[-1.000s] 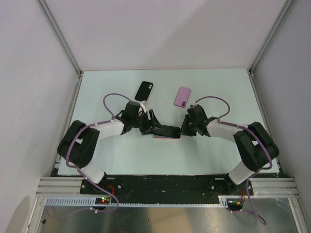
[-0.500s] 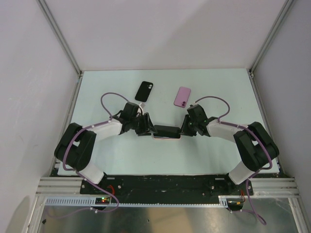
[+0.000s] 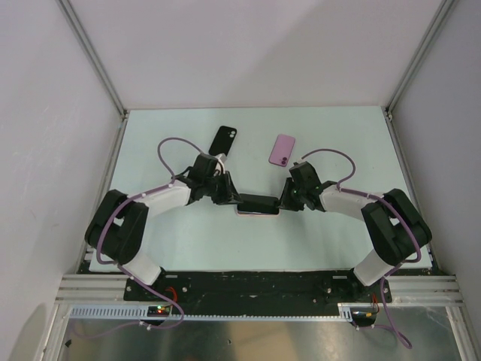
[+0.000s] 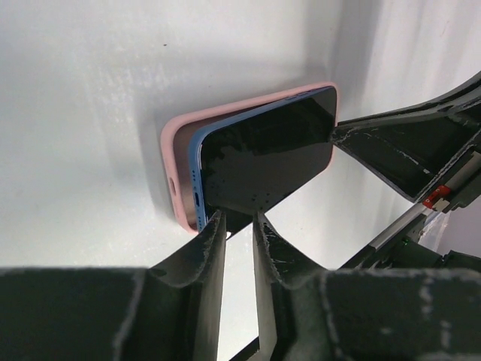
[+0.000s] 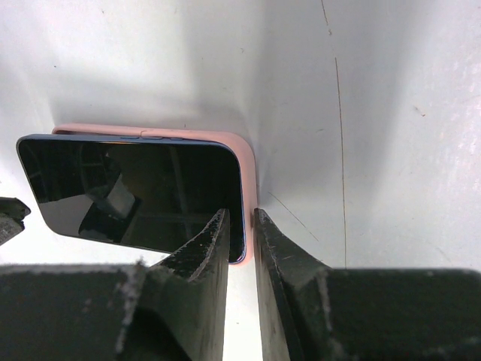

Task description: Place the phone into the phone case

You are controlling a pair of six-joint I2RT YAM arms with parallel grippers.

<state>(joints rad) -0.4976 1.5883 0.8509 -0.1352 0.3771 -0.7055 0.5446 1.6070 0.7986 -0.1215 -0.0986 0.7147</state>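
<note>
In the middle of the table lies a pink phone case with the phone, blue-edged with a dark screen, resting in it at a tilt. The left wrist view has the phone raised out of the case at the near end. My left gripper has its jaws narrowed around the phone's near corner. At the other end my right gripper is shut. One finger lies on the screen and the other outside the case wall.
A black phone lies at the back left of the mat, a purple one at the back right. Both arms' purple cables loop above the table. Metal frame posts and walls border the mat on all sides.
My left gripper has slid right to the phone's left end and its jaws have narrowed around that corner. The right gripper and the phone in its case have stayed put.
</note>
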